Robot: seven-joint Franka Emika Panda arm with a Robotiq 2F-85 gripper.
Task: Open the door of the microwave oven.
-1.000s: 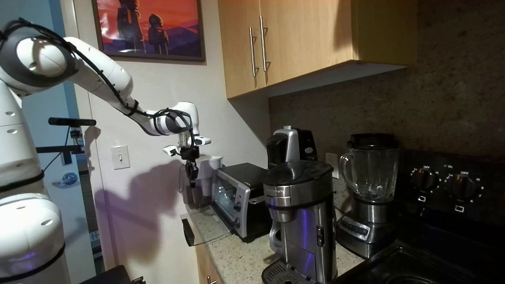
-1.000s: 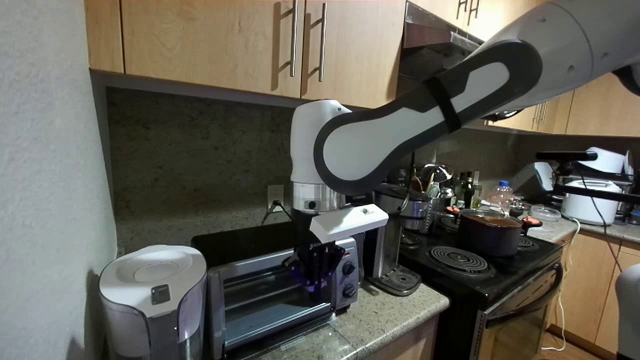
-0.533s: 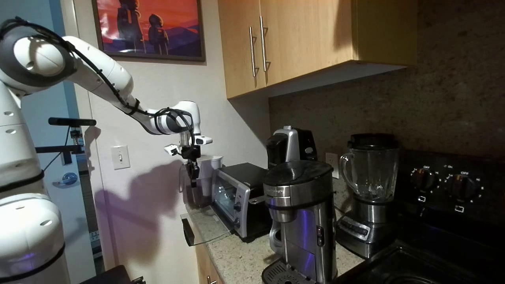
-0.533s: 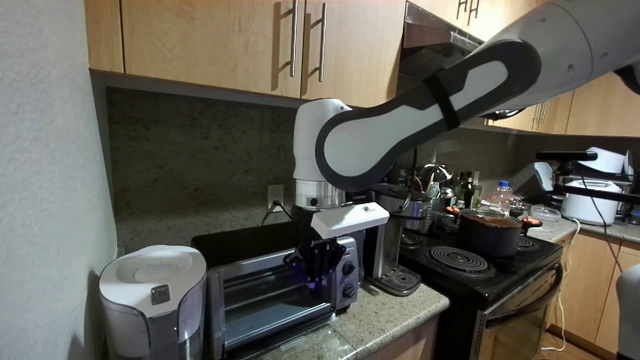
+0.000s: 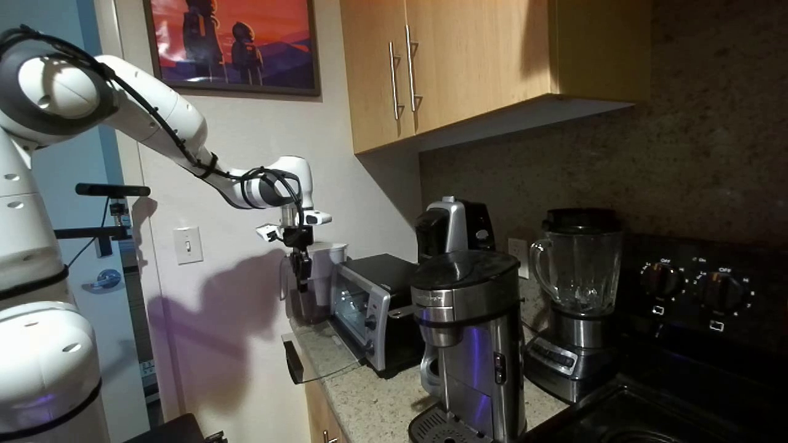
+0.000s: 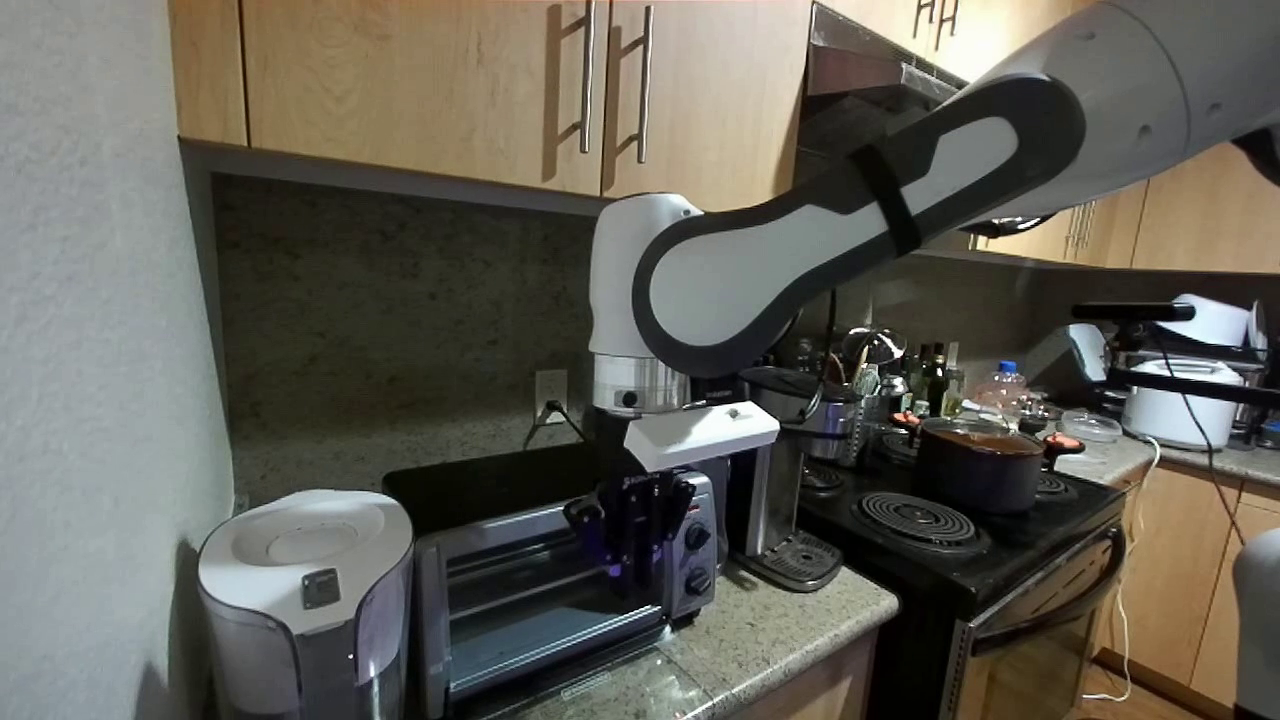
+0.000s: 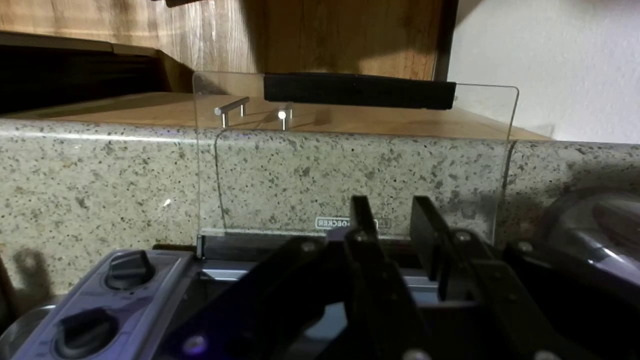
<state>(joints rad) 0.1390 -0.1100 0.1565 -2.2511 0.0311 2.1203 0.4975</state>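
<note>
Black, slightly parted, holding nothing, our end effector (image 7: pixel 392 210) hangs before the toaster oven (image 5: pixel 378 307); beyond, the glass door (image 7: pixel 350 167) lies lowered over the counter (image 7: pixel 100 175), handle (image 7: pixel 360 91) past its edge; opening seems done, so we need no grip.

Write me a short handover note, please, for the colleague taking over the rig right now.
The gripper: open, holding nothing; it hangs in front of the oven, higher than the lowered door.
The oven: on the counter, its front open.
The door: folded down, its handle out past the counter's edge.
Done: the door is open.
Left: apparently nothing on the door; I would just move the gripper clear without bumping it.
</note>
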